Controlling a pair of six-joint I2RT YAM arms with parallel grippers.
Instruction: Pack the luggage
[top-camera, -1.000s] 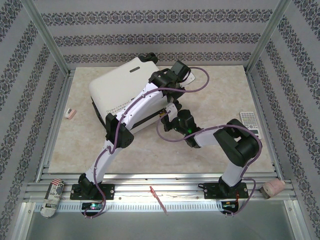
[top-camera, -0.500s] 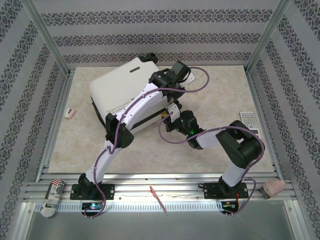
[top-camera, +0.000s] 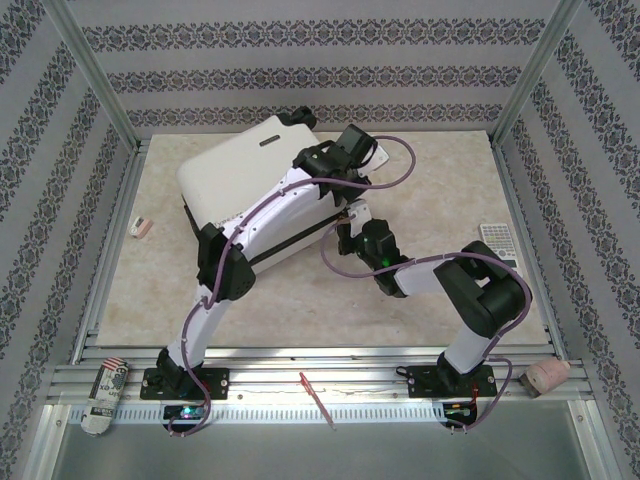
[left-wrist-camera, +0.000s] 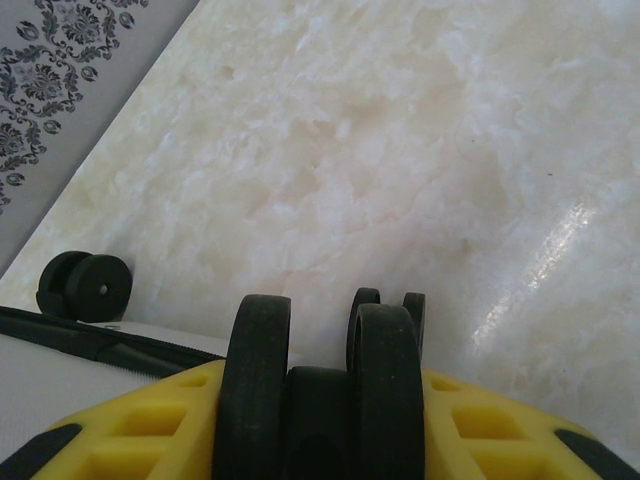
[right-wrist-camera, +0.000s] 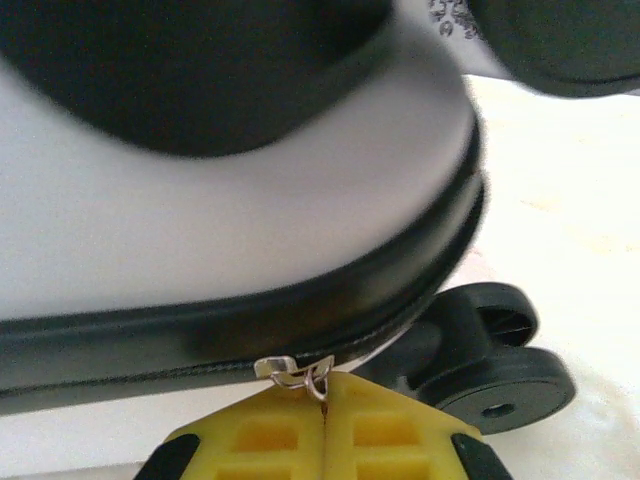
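Note:
The white luggage (top-camera: 250, 165) lies flat at the back left of the table, lid down. My left arm reaches over it, and my left gripper (top-camera: 352, 150) is at its far right corner. In the left wrist view the left gripper (left-wrist-camera: 320, 400) is shut on a black twin wheel (left-wrist-camera: 255, 380) of the luggage. A second wheel (left-wrist-camera: 85, 285) stands to the left. My right gripper (top-camera: 350, 215) is against the luggage's right side. Seen from its wrist, the right gripper (right-wrist-camera: 323, 395) is shut on the metal zipper pull (right-wrist-camera: 296, 370) at the black zip band (right-wrist-camera: 300, 310).
A small pink block (top-camera: 141, 227) lies near the left rail and a calculator (top-camera: 497, 248) near the right one. On the front rail sit a printed can (top-camera: 105, 395), a red tool (top-camera: 318, 398) and a pink lump (top-camera: 545, 375). Metal frame posts stand at the corners.
My right gripper has moved away from me along the luggage's side, still shut on the zipper pull. The left arm's elbow has shifted slightly left while its gripper kept hold of the wheel.

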